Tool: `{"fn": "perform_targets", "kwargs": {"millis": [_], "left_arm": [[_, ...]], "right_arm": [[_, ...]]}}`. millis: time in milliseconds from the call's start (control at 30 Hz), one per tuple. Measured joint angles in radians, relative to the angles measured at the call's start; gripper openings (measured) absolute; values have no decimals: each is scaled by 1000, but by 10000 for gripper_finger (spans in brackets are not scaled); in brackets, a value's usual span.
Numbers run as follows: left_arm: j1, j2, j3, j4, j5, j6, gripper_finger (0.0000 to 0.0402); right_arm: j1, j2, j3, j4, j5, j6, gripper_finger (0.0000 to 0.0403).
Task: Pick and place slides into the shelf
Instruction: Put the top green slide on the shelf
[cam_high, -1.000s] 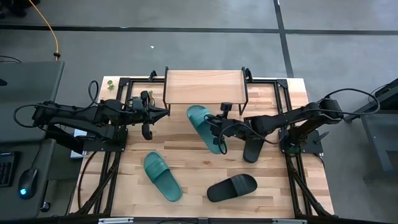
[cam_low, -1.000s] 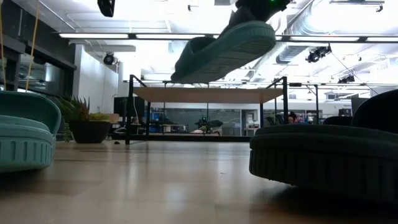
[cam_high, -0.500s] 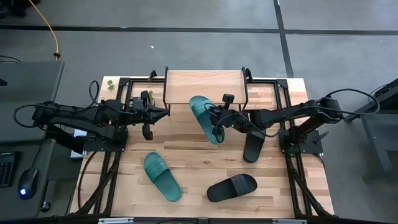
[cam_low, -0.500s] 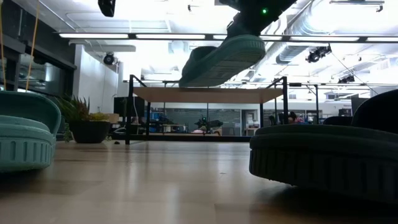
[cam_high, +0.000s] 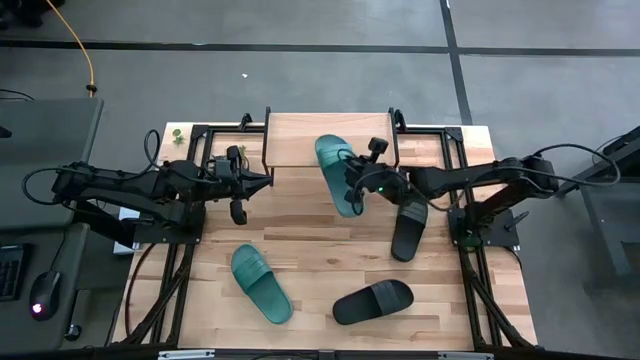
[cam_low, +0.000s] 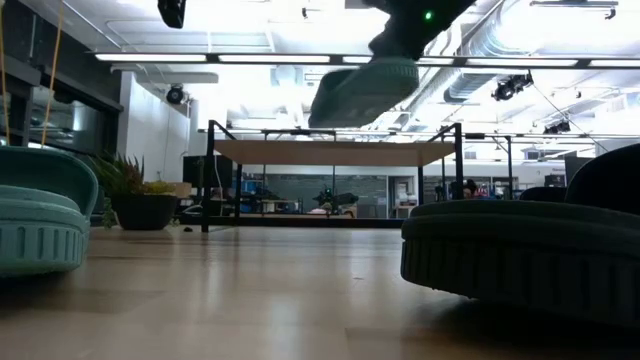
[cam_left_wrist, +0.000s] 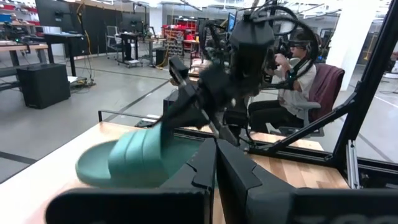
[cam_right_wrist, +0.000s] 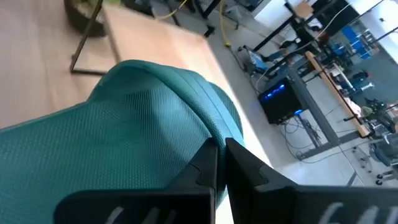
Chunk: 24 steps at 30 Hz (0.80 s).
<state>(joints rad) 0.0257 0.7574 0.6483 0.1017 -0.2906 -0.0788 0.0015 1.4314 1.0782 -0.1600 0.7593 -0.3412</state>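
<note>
My right gripper is shut on a teal slide, held in the air with its far end over the near edge of the shelf. The lifted slide also shows in the low view, above the shelf's plank. My left gripper is shut and empty, hovering left of the shelf. A second teal slide and two black slides lie on their soles on the tabletop. My right gripper holds the teal slide by its sole behind the ribbed strap, at the side edge that faces the table's right. The fingers come from the table's right, across the slide. The slide is lifted clear, roughly level, far end toward the shelf.
The shelf stands at the table's far middle on thin black legs. The black slide lies just under my right arm. A person sits beyond the table in the left wrist view. A plant pot stands at the far left.
My right gripper has gone up and toward the table's far edge, to the shelf, with the teal slide. The slide has stayed in the hold, has levelled out, and its far end now reaches over the shelf's near edge.
</note>
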Motion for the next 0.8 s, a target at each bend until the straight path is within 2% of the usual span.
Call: {"fn": "perform_targets", "kwargs": {"millis": [200, 467, 800], "left_arm": [[0, 0, 0, 0, 0, 0, 3], [0, 0, 0, 0, 0, 0, 3], [0, 0, 0, 0, 0, -1, 3]], "right_arm": [[-52, -80, 0, -7, -22, -8, 0], [-176, -131, 0, -24, -166, -4, 0], [-285, -128, 0, -67, -170, 8, 0]]}}
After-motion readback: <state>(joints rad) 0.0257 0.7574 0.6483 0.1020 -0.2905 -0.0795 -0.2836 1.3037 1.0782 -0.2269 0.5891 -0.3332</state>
